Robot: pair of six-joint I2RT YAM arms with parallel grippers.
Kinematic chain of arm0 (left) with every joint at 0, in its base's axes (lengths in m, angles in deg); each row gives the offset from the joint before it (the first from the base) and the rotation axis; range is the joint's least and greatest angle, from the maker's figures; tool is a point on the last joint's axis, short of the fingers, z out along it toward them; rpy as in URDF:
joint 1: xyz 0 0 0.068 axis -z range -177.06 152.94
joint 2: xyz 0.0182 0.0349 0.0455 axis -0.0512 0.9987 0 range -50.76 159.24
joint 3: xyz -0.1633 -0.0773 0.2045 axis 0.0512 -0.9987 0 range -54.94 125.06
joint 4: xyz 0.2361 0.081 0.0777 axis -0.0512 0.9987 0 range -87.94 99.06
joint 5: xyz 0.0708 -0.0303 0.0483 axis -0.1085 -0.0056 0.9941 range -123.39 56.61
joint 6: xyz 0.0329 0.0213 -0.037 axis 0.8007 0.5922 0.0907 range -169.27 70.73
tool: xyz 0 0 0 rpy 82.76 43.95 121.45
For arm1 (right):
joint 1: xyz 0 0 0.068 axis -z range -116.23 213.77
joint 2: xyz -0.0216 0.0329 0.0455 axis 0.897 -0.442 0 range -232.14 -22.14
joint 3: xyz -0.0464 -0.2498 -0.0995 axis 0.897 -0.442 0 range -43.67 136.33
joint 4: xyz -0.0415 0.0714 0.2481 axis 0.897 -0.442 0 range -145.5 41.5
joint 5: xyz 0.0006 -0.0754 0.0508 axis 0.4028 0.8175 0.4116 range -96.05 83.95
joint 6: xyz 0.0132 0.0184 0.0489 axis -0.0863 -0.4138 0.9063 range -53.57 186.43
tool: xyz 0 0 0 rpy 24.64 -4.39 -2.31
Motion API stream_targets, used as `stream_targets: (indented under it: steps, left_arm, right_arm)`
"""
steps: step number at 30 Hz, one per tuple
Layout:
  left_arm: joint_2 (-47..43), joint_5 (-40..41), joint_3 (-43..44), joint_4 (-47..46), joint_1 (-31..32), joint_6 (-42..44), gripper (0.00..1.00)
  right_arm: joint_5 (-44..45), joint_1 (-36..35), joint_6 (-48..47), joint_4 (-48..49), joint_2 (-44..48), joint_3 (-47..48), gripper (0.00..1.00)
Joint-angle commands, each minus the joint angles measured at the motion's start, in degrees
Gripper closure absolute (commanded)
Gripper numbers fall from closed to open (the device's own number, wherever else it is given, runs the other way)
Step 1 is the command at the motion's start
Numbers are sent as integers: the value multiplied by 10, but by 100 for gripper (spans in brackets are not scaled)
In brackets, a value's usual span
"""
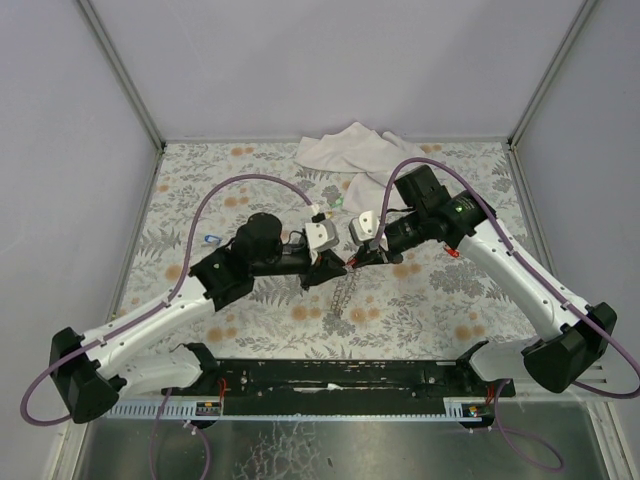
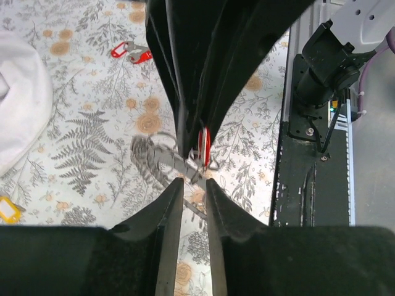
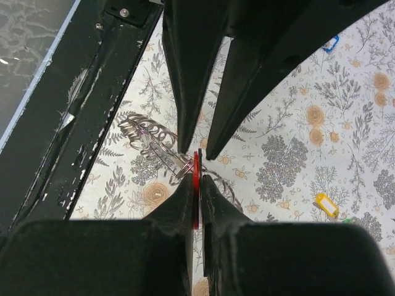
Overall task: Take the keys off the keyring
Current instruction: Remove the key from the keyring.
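My right gripper (image 3: 197, 177) is shut on a red key (image 3: 196, 166), held edge-on above the table. The key still hangs on the keyring (image 3: 148, 134), a silvery chain that loops down onto the patterned cloth (image 1: 343, 292). My left gripper (image 2: 193, 183) faces it tip to tip, with a narrow gap between its fingers and nothing in it. Its tips stand just short of the red key (image 2: 203, 143) and the chain (image 2: 162, 157). Both grippers meet over the table's middle, the left gripper (image 1: 333, 268) beside the right gripper (image 1: 358, 260).
Loose keys lie about: a red one (image 2: 129, 50), a yellow one (image 3: 326, 205) and a blue one (image 1: 212, 238). A crumpled white cloth (image 1: 350, 150) lies at the back. The black base rail (image 1: 330, 375) runs along the near edge.
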Motion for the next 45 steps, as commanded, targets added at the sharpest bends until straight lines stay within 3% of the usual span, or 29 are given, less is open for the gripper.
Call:
stream_targets:
  steps: [1,6,10,14,27,37,45]
  left_arm:
    - [-43,15,-69,-114,1,-47,75]
    - [-126,59,-178,-252,-1,-59,65]
    - [-203,118,-300,-423,0,-49,53]
    - [-222,105,-361,-541,-2,-38,53]
    - [-70,-8,-290,-594,-24,-111,66]
    - [-20,-89,-271,-611,-28,-150,71]
    - [-11,-109,-264,-594,-33,-150,78]
  right_arm:
    - [-44,-5,10,11,18,0,100]
    - [-49,-5,6,10,17,-5,100]
    - [-56,-5,-2,5,13,-7,100]
    - [-60,-5,-7,1,10,-9,100]
    - [-63,-5,-15,-4,9,-11,100]
    - [-61,-5,-19,-4,11,-13,100]
    - [-61,-5,-18,-5,11,-10,100]
